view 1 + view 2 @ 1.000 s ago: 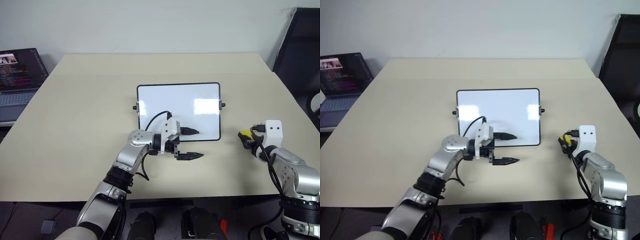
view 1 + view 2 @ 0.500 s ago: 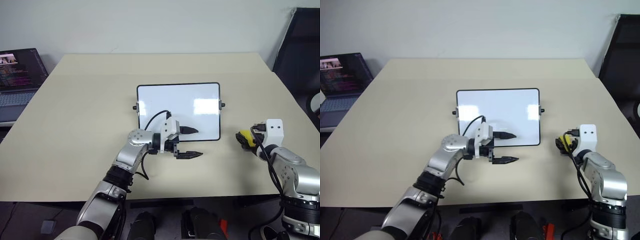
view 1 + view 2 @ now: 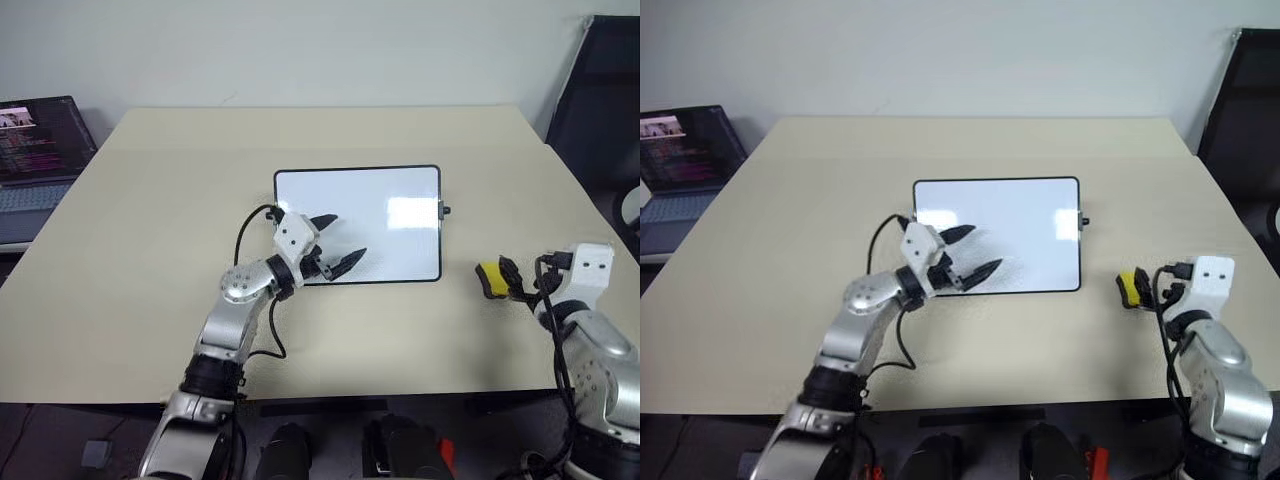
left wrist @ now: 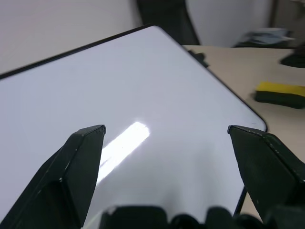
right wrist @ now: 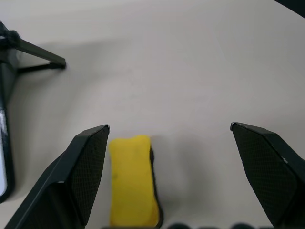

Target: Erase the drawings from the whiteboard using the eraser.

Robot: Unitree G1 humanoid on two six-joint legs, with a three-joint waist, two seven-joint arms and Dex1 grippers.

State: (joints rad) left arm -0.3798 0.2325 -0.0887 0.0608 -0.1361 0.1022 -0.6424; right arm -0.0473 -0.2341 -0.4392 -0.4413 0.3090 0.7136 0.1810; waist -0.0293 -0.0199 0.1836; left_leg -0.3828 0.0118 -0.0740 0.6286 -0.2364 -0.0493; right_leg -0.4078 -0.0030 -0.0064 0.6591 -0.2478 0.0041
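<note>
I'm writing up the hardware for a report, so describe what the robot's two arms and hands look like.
Both arms are silver-grey metal with rounded joint housings and black collars nearer the body. Each wrist carries a boxy white module, and a loose black cable loops from it back along the forearm. The left hand and right hand each have two black, tapered, pointed fingers.

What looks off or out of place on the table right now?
Nothing stands out. The whiteboard lies flat and square on the table, wiped clean, no marks showing. The eraser lies on the table to its right, apart from it, yellow side up.
</note>
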